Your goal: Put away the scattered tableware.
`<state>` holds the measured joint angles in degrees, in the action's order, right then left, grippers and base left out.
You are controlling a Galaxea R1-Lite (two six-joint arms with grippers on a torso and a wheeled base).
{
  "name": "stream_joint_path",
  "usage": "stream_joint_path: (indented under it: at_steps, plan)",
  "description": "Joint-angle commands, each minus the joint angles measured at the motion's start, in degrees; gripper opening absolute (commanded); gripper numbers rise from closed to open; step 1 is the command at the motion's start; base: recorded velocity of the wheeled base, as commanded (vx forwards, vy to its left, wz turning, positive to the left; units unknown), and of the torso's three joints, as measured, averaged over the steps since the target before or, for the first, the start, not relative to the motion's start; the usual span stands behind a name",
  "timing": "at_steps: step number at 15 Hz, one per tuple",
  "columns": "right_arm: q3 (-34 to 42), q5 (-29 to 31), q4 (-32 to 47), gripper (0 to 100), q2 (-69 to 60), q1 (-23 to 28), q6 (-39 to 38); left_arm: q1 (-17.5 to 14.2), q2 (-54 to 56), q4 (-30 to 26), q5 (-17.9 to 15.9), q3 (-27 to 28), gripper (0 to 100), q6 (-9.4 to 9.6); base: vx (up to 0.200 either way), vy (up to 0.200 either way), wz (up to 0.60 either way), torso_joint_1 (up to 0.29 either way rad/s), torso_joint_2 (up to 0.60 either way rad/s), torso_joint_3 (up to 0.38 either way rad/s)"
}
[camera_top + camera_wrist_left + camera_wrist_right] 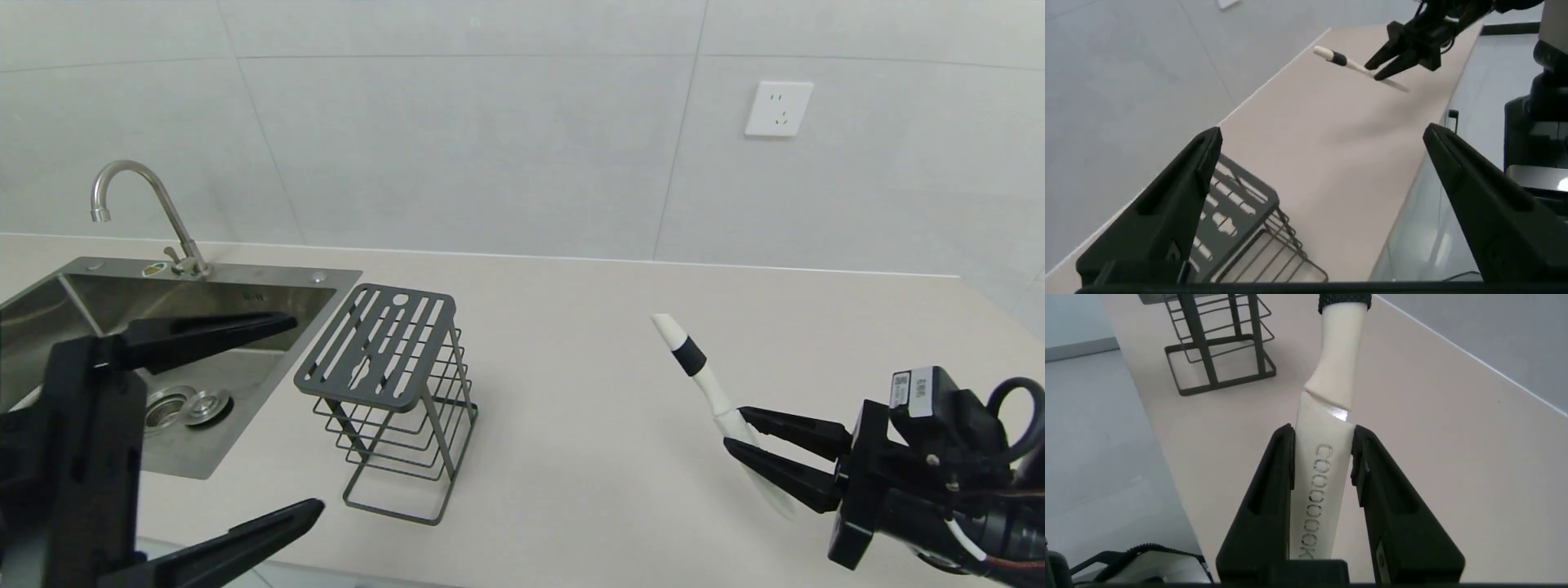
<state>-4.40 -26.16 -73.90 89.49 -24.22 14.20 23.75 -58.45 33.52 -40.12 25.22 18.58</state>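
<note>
My right gripper [732, 426] is shut on the blade of a white knife [691, 356] and holds it above the right part of the counter, its black-banded handle pointing up and toward the wall. In the right wrist view the jaws [1323, 434] clamp the dimpled blade [1327, 469]. A dark wire rack [384, 359] with a slotted top stands mid-counter beside the sink. My left gripper [306, 412] hangs wide open and empty at the front left, near the rack. The left wrist view shows its fingers [1323, 135] spread, the rack [1241, 212] below and the knife [1331, 55] far off.
A steel sink [212, 273] with a curved faucet [139, 175] sits at the back left. The beige counter [571, 392] lies bare between rack and knife. A wall outlet [778, 108] is on the tiled wall. The counter's front edge runs close to both arms.
</note>
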Motion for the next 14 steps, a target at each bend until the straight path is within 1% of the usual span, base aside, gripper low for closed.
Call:
stream_joint_path:
  at_steps: [1, 2, 3, 4, 5, 6, 7, 8, 9, 10, 13, 14]
  plan:
    - [0.01, -0.03, -0.02, 0, -0.28, -0.21, 0.04, 4.03, -5.88, 0.23, 1.18, 1.5, 100, -0.74, 0.0, 0.0, 0.0, 0.0, 0.0, 0.0]
    - [-0.17, -0.03, -0.02, 0, -0.19, -0.3, 0.04, 5.52, -7.38, 0.23, 1.36, 2.64, 100, -1.79, 0.0, 0.0, 0.0, 0.0, 0.0, 0.0]
    - [-0.52, -0.03, -0.1, 0, -0.19, -0.39, 0.04, 7.54, -10.45, 0.31, 1.36, 4.75, 100, -5.22, 0.0, 0.0, 0.0, 0.0, 0.0, 0.0]
    - [-1.05, -0.03, -0.28, 0, -0.19, -1.0, -0.05, 8.86, -12.65, 0.75, 1.36, 5.72, 100, -9.79, 0.0, 0.0, 0.0, 0.0, 0.0, 0.0]
    - [-1.4, -0.03, -0.9, 0, -0.19, -1.35, -0.14, 10.18, -15.11, 3.3, 2.24, 6.33, 100, -16.03, 0.0, 0.0, 0.0, 0.0, 0.0, 0.0]
    - [-1.58, -0.03, -1.16, 0, -0.19, -1.44, -0.23, 11.32, -16.6, 5.76, 4.17, 6.95, 100, -19.02, 0.0, 0.0, 0.0, 0.0, 0.0, 0.0]
    - [-2.02, 0.06, -1.34, 0, -0.19, -1.44, -0.32, 14.05, -20.12, 10.07, 9.53, 8.62, 100, -23.5, 0.0, 0.0, 0.0, 0.0, 0.0, 0.0]
    - [-2.19, -0.03, -1.42, 0, -0.37, -1.35, -0.4, 17.3, -23.99, 15.08, 15.51, 8.88, 100, -28.69, 0.0, 0.0, 0.0, 0.0, 0.0, 0.0]
    - [-2.19, -0.03, -1.51, 0, -0.72, -1.35, -0.4, 18.26, -25.22, 16.49, 16.3, 8.44, 100, -29.83, 0.0, 0.0, 0.0, 0.0, 0.0, 0.0]
    - [-2.19, 0.06, -2.21, 0, -0.99, -1.44, -0.4, 20.02, -26.98, 19.12, 16.56, 7.47, 100, -30.44, 0.0, 0.0, 0.0, 0.0, 0.0, 0.0]
    - [-3.51, 0.06, -2.83, 0, -1.16, -1.53, -0.58, 20.55, -30.84, 20.53, 17.18, 10.02, 100, -30.53, 0.0, 0.0, 0.0, 0.0, 0.0, 0.0]
    - [-3.51, 0.06, -2.83, 0, -1.16, -1.53, -0.58, 20.55, -30.84, 20.53, 17.18, 10.02, 100, -30.53, 0.0, 0.0, 0.0, 0.0, 0.0, 0.0]
